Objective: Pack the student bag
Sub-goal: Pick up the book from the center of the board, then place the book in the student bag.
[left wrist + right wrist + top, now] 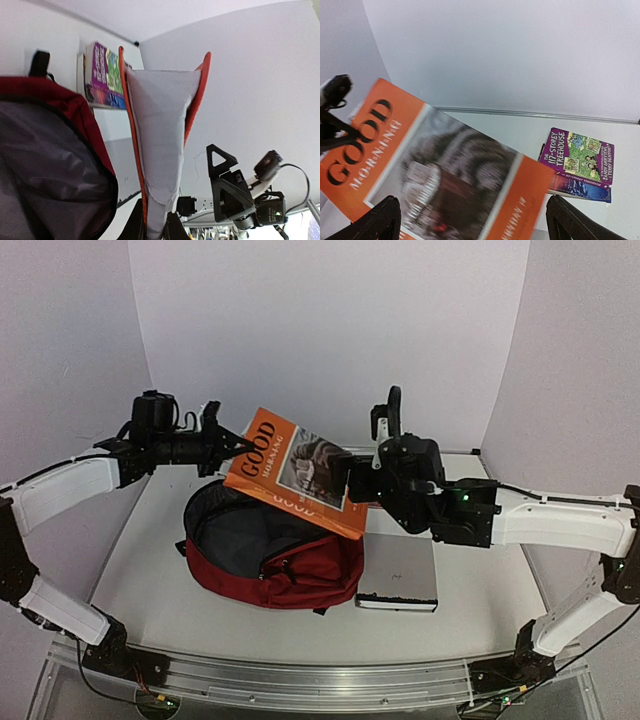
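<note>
While my left claw (235,445) pinches the orange paperback book (300,470), right claw (353,477) spread wide, the dark-red fabric backpack (300,575) gapes directly beneath.

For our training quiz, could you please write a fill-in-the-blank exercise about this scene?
The left gripper is shut on the ____ paperback book.
The right gripper has jaws standing ____.
Below the book, the dark-red fabric student bag shows ____ lining.
Missing words: orange; open; grey.
</note>
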`<state>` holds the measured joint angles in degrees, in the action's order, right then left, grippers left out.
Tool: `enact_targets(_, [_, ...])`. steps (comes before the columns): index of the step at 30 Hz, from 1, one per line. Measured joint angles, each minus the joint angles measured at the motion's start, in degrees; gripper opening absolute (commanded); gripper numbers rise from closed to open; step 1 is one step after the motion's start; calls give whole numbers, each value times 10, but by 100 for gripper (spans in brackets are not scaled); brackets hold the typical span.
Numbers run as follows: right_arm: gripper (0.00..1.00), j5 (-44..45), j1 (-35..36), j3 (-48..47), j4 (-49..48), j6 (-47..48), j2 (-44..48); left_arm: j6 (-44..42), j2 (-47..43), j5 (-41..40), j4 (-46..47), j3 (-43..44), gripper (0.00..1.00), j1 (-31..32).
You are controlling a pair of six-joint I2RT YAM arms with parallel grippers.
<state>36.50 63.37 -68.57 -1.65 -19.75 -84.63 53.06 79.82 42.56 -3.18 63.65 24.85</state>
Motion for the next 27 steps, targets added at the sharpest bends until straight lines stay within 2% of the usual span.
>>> enact_targets(6, [98,-60,-66,-6,43,-69,-9,-53,-107,-44,-96,27,6,-102])
enact_targets(14, [98,-188,-106,-27,100,-168,-108,-96,-125,-49,-233,32,6,-198])
enact_targets(23, [98,-313,-108,-46,103,-212,-189,-144,-161,-93,-360,30,5,-233])
enact_targets(27, [90,-348,-108,-61,103,-227,-219,-155,-187,-123,-392,24,6,-236])
